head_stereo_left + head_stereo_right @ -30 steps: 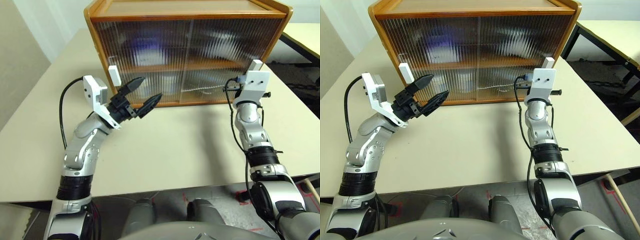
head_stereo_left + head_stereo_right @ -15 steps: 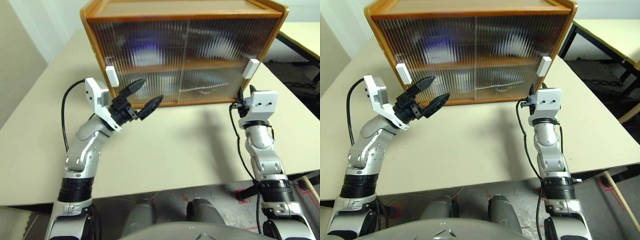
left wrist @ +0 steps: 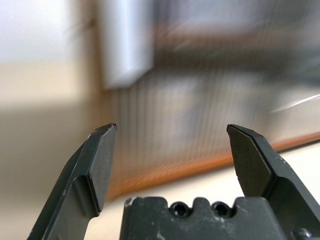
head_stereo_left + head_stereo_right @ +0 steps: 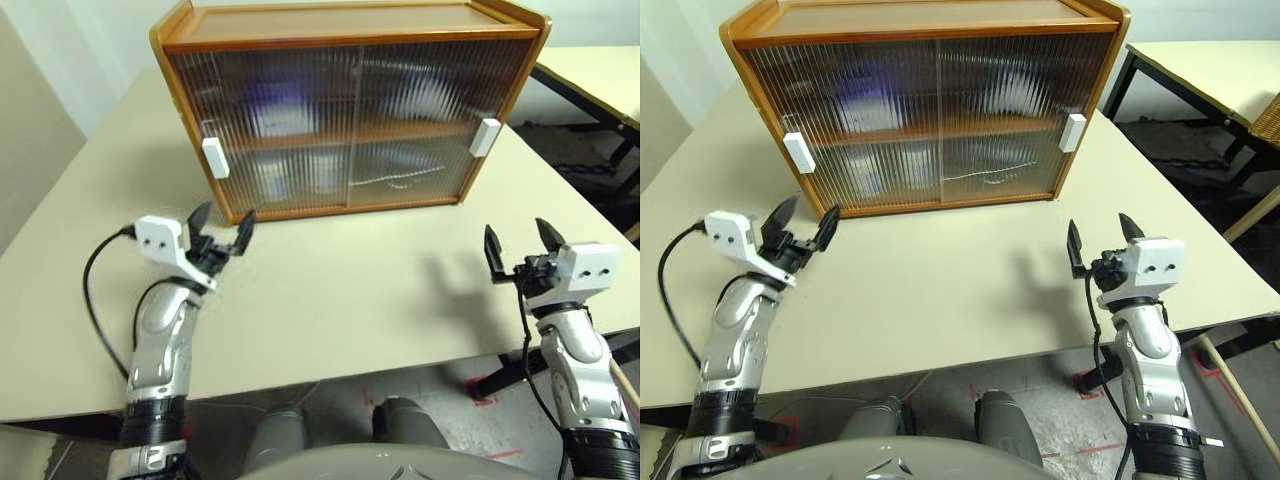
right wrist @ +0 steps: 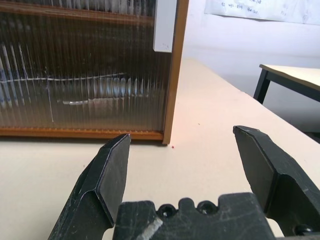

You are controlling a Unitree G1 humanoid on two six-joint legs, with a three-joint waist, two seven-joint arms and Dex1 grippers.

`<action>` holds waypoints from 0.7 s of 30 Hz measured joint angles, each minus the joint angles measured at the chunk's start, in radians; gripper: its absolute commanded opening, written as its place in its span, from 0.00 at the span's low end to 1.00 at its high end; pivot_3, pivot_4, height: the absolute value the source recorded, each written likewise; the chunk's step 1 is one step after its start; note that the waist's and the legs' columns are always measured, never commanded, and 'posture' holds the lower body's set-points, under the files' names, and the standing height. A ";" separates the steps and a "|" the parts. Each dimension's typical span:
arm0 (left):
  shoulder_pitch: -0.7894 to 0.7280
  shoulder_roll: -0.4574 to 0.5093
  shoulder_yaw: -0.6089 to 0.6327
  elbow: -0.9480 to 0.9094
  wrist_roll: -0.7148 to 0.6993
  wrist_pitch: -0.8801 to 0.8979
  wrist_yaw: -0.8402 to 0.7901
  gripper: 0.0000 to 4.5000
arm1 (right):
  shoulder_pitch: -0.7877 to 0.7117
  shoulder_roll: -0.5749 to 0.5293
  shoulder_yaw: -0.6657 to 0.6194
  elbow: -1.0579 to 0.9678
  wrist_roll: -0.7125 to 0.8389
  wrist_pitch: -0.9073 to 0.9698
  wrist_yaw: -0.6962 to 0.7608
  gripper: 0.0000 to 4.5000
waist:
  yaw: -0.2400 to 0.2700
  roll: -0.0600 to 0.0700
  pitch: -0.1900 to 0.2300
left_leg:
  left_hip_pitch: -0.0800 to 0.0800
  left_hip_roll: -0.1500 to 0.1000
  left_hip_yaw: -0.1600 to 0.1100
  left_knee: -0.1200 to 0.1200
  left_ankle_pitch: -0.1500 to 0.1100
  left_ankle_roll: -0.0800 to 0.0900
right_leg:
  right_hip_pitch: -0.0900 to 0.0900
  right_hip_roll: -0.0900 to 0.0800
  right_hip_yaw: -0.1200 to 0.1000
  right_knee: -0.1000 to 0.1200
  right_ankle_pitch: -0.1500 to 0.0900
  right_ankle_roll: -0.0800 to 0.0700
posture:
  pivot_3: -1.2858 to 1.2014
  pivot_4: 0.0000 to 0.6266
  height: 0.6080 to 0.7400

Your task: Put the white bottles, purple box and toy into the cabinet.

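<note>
The wooden cabinet (image 4: 350, 25) stands at the back of the table with both ribbed sliding doors shut. Its white handles sit at the left edge (image 4: 215, 158) and the right edge (image 4: 485, 137). The white bottles, purple box and toy cannot be made out. Only blurred pale and lilac patches show through the doors. My left gripper (image 4: 222, 222) hovers open and empty in front of the cabinet's lower left corner, seen close up in the left wrist view (image 3: 170, 145). My right gripper (image 4: 518, 245) is open and empty, well short of the right corner (image 5: 182, 150).
The beige table (image 4: 350, 290) stretches between the grippers and the cabinet, and its near edge runs below my forearms. A second table with black legs (image 4: 600, 70) stands off to the right, with floor between.
My right gripper has come off the cabinet's right handle, opened and drawn back and down. My left gripper has dropped and swung left, still open. The camera view has tilted a little.
</note>
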 measured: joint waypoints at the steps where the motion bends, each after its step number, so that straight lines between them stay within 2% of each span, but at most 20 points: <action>1: 0.022 -0.009 0.005 0.013 0.022 -0.018 0.032 1.00 | 0.005 0.000 -0.002 0.000 0.002 -0.006 0.004 0.99 | 0.003 -0.001 0.000 | 0.000 0.000 0.000 0.000 0.000 0.000 | 0.000 0.000 0.000 0.000 0.000 0.000 | 0.53 0.00 1.00; 3: 0.067 -0.032 0.007 0.018 0.054 -0.045 0.078 1.00 | 0.012 0.002 -0.002 -0.001 0.004 -0.011 0.011 0.99 | 0.006 -0.002 0.000 | -0.002 0.000 0.000 0.000 0.000 -0.001 | -0.001 -0.002 -0.001 0.000 -0.002 -0.003 | 0.53 0.00 1.00; 4: 0.087 -0.043 0.007 0.017 0.064 -0.065 0.095 1.00 | 0.014 0.005 -0.002 -0.004 0.006 -0.012 0.015 0.99 | 0.008 -0.002 -0.001 | -0.002 0.000 0.000 0.000 0.000 -0.001 | -0.001 -0.003 -0.002 -0.001 -0.008 -0.014 | 0.53 0.00 1.00; 10: 0.153 -0.081 0.008 0.009 0.093 -0.134 0.165 1.00 | 0.057 0.013 -0.002 -0.026 0.036 -0.024 0.054 0.99 | 0.011 -0.003 -0.001 | -0.002 0.000 0.001 0.000 -0.001 -0.001 | -0.001 -0.005 -0.002 -0.001 -0.009 -0.014 | 0.54 0.00 1.00; 21: 0.157 -0.082 0.025 -0.062 0.100 -0.191 0.216 1.00 | 0.045 0.016 -0.002 -0.014 0.043 -0.043 0.083 0.99 | 0.008 -0.003 -0.001 | -0.002 0.000 0.001 -0.001 -0.001 -0.001 | -0.001 -0.004 -0.003 -0.001 -0.009 -0.015 | 0.54 0.00 1.00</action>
